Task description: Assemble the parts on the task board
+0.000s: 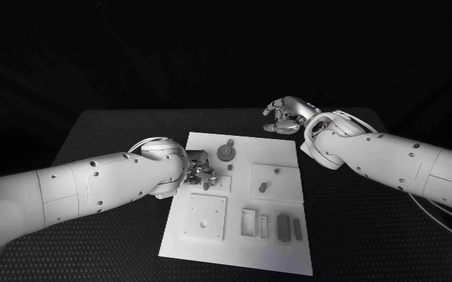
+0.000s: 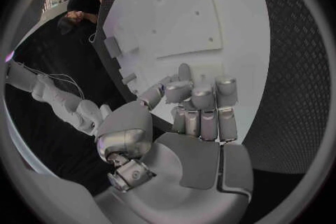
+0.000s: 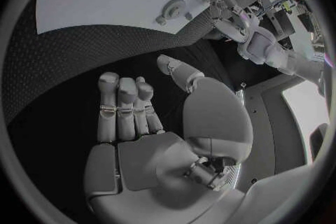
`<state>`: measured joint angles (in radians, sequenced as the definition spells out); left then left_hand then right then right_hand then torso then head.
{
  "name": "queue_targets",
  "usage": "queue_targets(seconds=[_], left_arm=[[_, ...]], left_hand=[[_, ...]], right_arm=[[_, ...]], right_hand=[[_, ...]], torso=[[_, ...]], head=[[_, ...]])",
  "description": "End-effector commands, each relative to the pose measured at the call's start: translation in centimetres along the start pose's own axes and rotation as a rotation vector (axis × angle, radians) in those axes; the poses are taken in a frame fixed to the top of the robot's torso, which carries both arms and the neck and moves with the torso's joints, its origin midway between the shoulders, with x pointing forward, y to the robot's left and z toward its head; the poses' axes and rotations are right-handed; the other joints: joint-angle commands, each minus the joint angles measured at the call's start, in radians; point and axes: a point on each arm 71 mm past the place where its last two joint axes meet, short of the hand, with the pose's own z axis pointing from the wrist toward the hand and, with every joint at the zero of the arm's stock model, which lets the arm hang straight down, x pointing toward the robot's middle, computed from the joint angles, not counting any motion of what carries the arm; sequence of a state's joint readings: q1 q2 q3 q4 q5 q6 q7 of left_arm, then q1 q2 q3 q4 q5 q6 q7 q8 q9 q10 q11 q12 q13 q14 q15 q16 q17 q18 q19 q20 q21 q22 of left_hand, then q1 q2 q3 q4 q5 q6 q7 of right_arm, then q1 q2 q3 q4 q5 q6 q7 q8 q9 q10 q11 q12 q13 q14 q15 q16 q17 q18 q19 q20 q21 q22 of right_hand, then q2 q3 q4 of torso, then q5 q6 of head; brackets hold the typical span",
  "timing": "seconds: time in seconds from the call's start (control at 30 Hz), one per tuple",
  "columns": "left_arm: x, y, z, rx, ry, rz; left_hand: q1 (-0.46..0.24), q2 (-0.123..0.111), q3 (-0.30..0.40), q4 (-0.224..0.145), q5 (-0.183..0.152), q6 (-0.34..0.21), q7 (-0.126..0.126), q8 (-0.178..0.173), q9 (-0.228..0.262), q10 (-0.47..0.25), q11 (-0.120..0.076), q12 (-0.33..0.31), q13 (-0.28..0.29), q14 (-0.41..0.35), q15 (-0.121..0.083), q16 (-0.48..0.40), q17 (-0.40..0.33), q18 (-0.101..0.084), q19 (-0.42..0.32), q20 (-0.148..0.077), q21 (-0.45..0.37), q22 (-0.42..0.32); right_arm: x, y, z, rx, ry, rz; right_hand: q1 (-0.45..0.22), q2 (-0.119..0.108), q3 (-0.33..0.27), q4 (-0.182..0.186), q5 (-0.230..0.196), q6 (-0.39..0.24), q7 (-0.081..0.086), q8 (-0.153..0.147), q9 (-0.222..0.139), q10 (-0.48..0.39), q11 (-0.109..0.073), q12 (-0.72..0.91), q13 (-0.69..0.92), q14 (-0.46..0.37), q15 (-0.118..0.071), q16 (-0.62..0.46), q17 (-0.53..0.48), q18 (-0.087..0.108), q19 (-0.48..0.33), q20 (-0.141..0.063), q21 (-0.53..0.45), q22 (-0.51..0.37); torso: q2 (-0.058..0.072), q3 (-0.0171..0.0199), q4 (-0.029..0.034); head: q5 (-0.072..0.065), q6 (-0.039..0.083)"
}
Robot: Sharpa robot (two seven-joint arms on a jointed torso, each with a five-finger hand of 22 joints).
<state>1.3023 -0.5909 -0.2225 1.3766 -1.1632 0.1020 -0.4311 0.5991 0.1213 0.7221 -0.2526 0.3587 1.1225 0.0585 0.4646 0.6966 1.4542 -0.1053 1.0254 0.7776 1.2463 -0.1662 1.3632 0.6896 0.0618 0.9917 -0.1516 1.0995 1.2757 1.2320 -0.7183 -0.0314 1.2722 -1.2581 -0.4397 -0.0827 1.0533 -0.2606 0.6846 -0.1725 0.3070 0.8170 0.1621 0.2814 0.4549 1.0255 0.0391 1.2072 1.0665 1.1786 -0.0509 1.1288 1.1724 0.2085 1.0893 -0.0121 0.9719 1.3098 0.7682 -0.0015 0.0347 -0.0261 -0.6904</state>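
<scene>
Head view shows the left hand [image 1: 200,172] low over the task board [image 1: 236,246], fingers curled, whether pinching a part I cannot tell. Right hand [image 1: 285,116] hovers released beyond the board. The round part [image 1: 226,152] looks light, rigid, likely slippery; grip its rim.

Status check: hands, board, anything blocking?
Left hand over the board's left edge, grip unclear. Right hand off the board, empty. Round part unobstructed.
</scene>
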Motion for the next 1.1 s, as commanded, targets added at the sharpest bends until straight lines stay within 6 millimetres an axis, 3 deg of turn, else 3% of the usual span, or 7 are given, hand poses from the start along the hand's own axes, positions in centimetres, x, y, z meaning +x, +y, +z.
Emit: queue_targets(seconds=[0.03,0.33,1.1], left_arm=[[0.66,-0.05,0.10,-0.004,0.045,0.006],[0.57,0.03,0.11,-0.006,0.036,0.011],[0.63,0.14,0.68,-0.033,0.101,0.031]], left_hand=[[-0.009,0.010,0.030,0.033,-0.005,0.119,-0.089,-0.001,-0.002,-0.040,-0.035,0.006,-0.002,0.024,-0.032,0.007,-0.002,0.008,0.000,-0.117,-0.004,0.001],[-0.015,0.027,0.041,0.023,0.016,0.118,-0.089,0.003,-0.005,-0.042,-0.035,0.011,-0.008,0.023,-0.031,0.010,-0.005,0.009,-0.002,-0.117,-0.003,0.005],[-0.017,0.030,0.045,0.016,0.019,0.117,-0.089,0.005,-0.007,-0.043,-0.035,0.013,-0.011,0.022,-0.031,0.011,-0.007,0.009,-0.002,-0.117,-0.003,0.006]], right_arm=[[0.11,0.10,0.02,-0.008,0.013,-0.003],[0.18,0.14,0.06,-0.009,0.015,-0.004],[0.31,0.20,0.10,-0.011,0.021,-0.006]], right_hand=[[0.006,0.006,0.000,-0.004,0.004,0.015,0.007,0.004,-0.001,-0.159,0.019,0.004,-0.001,-0.006,0.001,0.006,-0.001,0.053,-0.002,0.002,-0.004,0.016],[0.006,0.007,0.001,-0.005,0.010,0.015,0.007,0.005,-0.003,-0.159,0.019,0.005,-0.003,-0.007,0.001,0.006,-0.001,0.053,-0.003,0.002,-0.004,0.016],[0.008,0.009,0.002,-0.007,0.016,0.015,0.007,0.005,-0.004,-0.160,0.019,0.007,-0.005,-0.007,0.001,0.007,-0.002,0.053,-0.003,0.003,-0.004,0.016]], torso=[[0.000,-0.0007,0.0007],[0.000,-0.0007,0.0010],[0.000,-0.0003,0.0009]], head=[[-0.001,0.000],[0.001,-0.001],[0.001,-0.001]])
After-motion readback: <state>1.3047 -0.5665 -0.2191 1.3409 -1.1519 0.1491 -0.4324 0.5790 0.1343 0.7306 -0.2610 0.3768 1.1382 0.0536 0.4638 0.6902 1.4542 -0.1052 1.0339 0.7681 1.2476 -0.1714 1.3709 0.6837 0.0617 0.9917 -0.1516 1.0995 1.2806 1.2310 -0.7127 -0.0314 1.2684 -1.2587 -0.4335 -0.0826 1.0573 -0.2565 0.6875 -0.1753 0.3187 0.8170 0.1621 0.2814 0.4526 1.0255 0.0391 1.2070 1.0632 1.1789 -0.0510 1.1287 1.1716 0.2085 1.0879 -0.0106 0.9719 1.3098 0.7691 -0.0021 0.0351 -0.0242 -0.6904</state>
